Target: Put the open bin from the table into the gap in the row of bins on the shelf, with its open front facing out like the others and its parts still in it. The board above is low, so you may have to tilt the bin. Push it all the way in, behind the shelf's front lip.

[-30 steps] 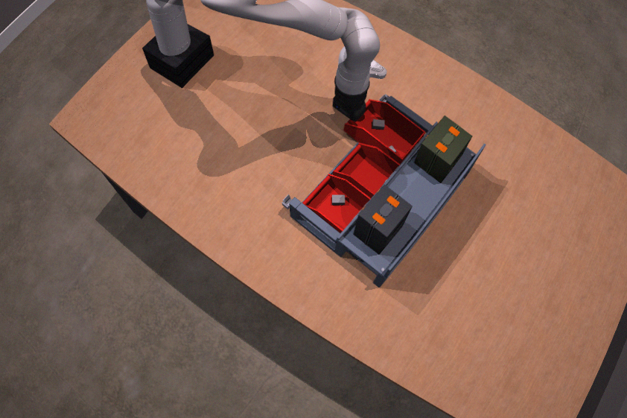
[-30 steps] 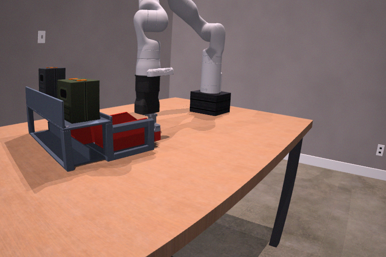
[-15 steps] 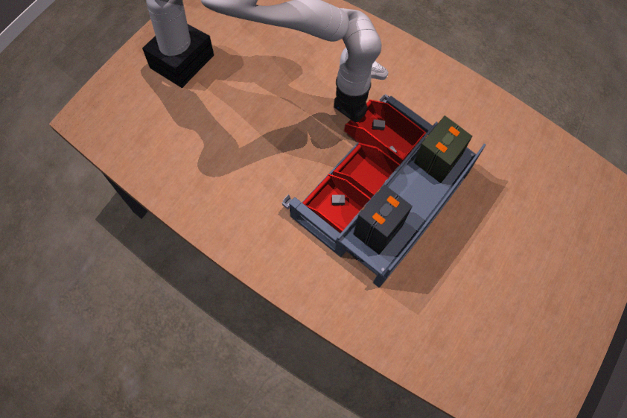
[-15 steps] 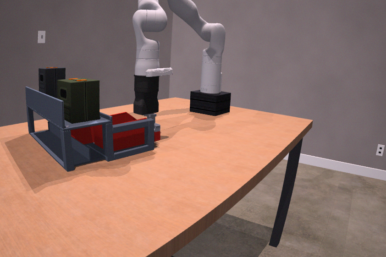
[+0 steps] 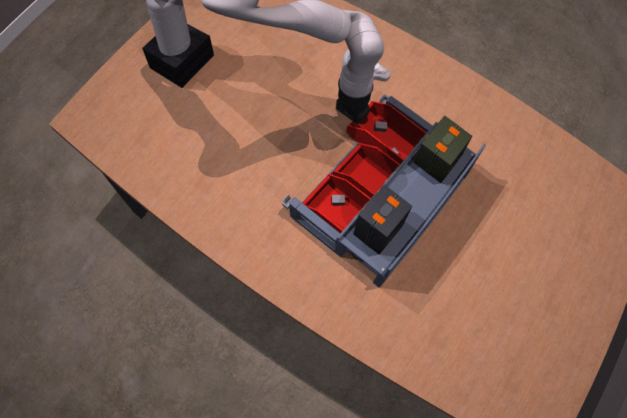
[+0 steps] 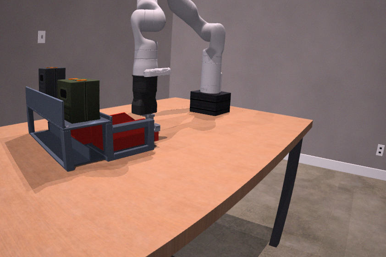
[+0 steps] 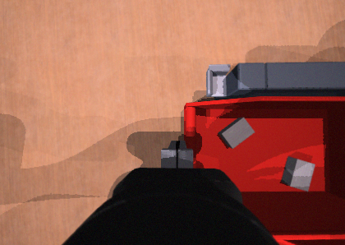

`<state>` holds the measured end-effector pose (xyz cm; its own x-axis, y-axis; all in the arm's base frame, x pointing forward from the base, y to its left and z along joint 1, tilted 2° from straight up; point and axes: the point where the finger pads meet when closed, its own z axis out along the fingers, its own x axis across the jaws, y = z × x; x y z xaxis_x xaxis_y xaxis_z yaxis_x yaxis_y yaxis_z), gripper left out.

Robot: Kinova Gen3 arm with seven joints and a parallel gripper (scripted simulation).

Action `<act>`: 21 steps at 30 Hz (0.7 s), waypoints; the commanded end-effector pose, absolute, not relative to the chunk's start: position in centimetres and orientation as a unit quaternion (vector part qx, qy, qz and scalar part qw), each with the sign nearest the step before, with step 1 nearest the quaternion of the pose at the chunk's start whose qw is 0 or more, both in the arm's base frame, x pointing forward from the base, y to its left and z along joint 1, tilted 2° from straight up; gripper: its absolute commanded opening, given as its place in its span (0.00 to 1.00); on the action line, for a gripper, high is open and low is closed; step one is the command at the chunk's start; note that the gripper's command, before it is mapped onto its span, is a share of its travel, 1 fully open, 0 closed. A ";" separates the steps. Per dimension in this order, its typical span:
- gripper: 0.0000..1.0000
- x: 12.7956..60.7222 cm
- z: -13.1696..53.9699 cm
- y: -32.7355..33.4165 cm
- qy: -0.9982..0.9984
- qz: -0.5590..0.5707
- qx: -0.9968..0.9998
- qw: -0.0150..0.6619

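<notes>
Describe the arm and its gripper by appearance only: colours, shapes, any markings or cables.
The arm is glossy off-white, built of rounded tubular links with thin seam lines at the joints, on a stepped black block base. A small white bracket juts from the wrist. The gripper has a round black body and short grey blocky jaws. No cables or markings show.
</notes>
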<state>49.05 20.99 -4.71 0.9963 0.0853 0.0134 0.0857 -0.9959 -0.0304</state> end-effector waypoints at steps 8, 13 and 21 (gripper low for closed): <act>0.00 49.7 -4.6 21.1 -0.042 -0.008 -0.999 0.016; 0.00 50.0 -4.6 21.1 -0.042 -0.008 -0.999 0.016; 0.00 50.6 -4.6 21.2 -0.042 -0.008 -0.999 0.016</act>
<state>50.35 21.09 -4.67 0.9962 0.0855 0.0135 0.0859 -0.9958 -0.0302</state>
